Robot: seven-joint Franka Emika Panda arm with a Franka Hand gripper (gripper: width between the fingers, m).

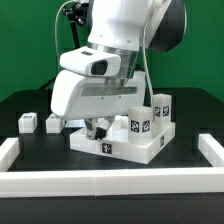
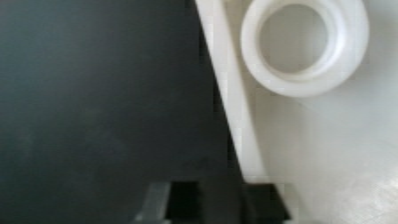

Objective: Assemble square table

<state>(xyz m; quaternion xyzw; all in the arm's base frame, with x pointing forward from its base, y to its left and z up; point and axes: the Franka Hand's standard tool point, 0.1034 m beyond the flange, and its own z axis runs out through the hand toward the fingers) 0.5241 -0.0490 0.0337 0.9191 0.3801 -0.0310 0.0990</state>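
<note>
at the square table (image 2: 320, 140) rim, gripper (image 2: 217, 207) fingers (image 2: 175, 205) nearly closed

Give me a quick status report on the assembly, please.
End effector low at edge of square tabletop, rim not between its nearly closed fingers. Two legs loose at exterior view's left. Nothing blocking seen.

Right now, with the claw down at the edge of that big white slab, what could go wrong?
1. The gripper is nearly closed at the tabletop rim, with one finger closer to it than the other. Moving it may push or twist the slab instead of gripping it.
2. Two legs stand on the slab. Whether they are fixed cannot be told, and if loose, a jolt might topple them.
</note>
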